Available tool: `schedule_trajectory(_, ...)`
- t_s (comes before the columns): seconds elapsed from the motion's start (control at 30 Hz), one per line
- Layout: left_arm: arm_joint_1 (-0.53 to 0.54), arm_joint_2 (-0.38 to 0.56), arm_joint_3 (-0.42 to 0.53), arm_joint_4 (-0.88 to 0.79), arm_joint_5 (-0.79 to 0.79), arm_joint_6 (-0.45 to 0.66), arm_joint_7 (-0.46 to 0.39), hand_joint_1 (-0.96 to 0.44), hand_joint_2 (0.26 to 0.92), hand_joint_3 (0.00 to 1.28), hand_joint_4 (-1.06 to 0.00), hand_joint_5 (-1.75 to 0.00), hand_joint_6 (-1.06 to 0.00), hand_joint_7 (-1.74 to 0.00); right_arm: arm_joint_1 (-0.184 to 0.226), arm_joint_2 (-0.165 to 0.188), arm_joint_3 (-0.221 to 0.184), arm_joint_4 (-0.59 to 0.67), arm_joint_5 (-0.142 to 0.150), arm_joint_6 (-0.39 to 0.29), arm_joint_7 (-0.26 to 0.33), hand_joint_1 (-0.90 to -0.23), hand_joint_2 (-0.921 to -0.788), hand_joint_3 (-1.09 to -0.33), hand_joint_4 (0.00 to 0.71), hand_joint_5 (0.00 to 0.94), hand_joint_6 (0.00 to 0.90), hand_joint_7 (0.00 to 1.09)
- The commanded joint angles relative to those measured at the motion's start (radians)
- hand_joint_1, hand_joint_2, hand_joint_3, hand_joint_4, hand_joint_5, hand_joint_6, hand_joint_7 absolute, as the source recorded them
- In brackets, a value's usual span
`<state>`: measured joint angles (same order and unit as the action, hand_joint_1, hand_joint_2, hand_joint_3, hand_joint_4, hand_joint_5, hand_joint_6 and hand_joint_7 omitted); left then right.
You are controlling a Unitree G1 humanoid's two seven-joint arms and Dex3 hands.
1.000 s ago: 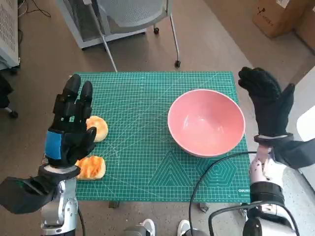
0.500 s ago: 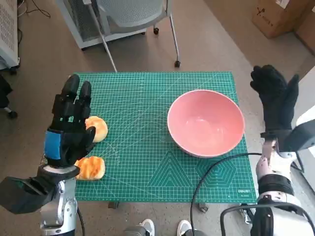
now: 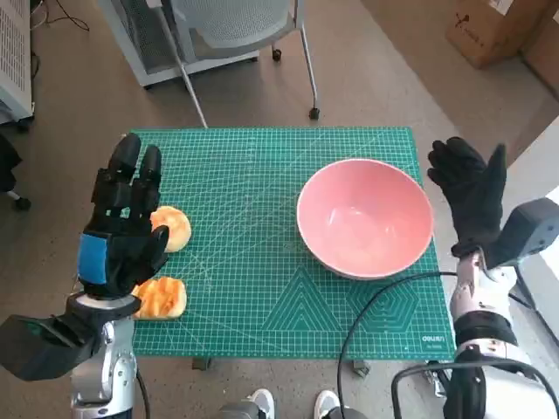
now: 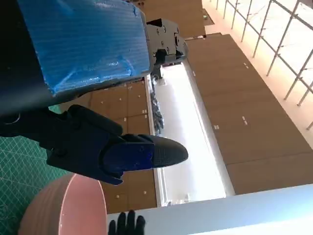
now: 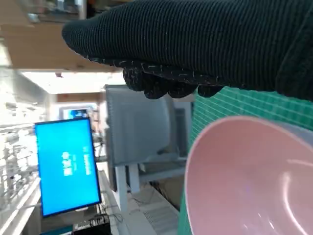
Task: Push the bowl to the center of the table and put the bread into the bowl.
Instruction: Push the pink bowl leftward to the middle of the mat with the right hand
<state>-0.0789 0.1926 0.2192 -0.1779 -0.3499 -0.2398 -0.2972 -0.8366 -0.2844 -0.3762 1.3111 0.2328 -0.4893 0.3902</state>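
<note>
An empty pink bowl point(image 3: 365, 216) stands on the right half of the green cutting mat point(image 3: 262, 262); its rim also shows in the right wrist view point(image 5: 234, 171) and the left wrist view point(image 4: 68, 205). Two bread rolls lie at the mat's left edge, one point(image 3: 172, 229) farther back and one point(image 3: 162, 298) near the front. My left hand point(image 3: 125, 223) is raised above the rolls, fingers stretched out and apart, holding nothing. My right hand point(image 3: 469, 196) is upright just off the bowl's right side, fingers spread and empty, not touching the rim.
A grey chair point(image 3: 234, 26) with wheeled legs stands behind the table. Cardboard boxes point(image 3: 493, 30) sit on the floor at the back right. A black cable point(image 3: 376, 305) loops over the mat's front right. Shoes point(image 3: 293, 404) show below the front edge.
My right hand swung out to the right, away from the bowl, then came back lower and closer to the bowl's right side. The bowl, the rolls and my left hand have stayed put.
</note>
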Motion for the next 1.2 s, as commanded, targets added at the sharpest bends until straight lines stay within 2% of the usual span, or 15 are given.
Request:
schedule_trajectory(0.03,0.026,0.008,0.017,-0.023,0.002,-0.014,-0.003,-0.66,0.907,0.34,0.0,0.0,0.0,-0.33,0.013,0.034,-0.023,0.024,0.008,0.064,-0.002,-0.529,-0.921,-0.856,0.026,0.012,0.206,0.02)
schedule_trajectory(0.17,0.035,0.009,0.024,-0.029,-0.005,-0.014,-0.005,-0.65,0.909,0.33,0.0,0.0,0.0,-0.34,0.015,0.051,-0.031,0.024,0.003,0.081,0.007,-0.514,-0.921,-0.861,0.029,0.009,0.225,0.03)
schedule_trajectory(0.37,0.054,0.011,0.036,-0.044,-0.007,-0.01,-0.005,-0.65,0.917,0.31,0.0,0.0,0.0,-0.34,0.015,0.074,-0.047,0.026,0.007,0.1,0.021,-0.548,-0.921,-0.836,0.025,0.004,0.235,0.02)
schedule_trajectory(0.6,0.076,0.014,0.049,-0.065,-0.006,0.0,0.001,-0.65,0.921,0.3,0.0,0.0,0.0,-0.34,-0.001,0.126,-0.065,0.021,0.016,0.109,0.047,-0.569,-0.921,-0.803,0.01,0.0,0.218,0.01)
schedule_trajectory(0.77,0.09,0.015,0.053,-0.077,-0.002,0.002,0.005,-0.65,0.921,0.29,0.0,0.0,0.0,-0.35,-0.012,0.149,-0.065,0.019,0.013,0.11,0.052,-0.576,-0.921,-0.791,0.01,0.004,0.212,0.01)
schedule_trajectory(0.93,0.11,0.016,0.061,-0.092,0.004,0.006,0.012,-0.65,0.921,0.29,-0.01,0.0,0.0,-0.36,-0.029,0.177,-0.057,0.021,0.002,0.113,0.046,-0.608,-0.921,-0.729,0.053,0.022,0.256,0.03)
schedule_trajectory(1.2,0.144,0.019,0.073,-0.117,0.012,0.004,0.021,-0.65,0.921,0.28,-0.01,0.0,0.0,-0.34,-0.052,0.21,-0.045,0.025,-0.015,0.123,0.031,-0.593,-0.921,-0.74,0.062,0.019,0.264,0.03)
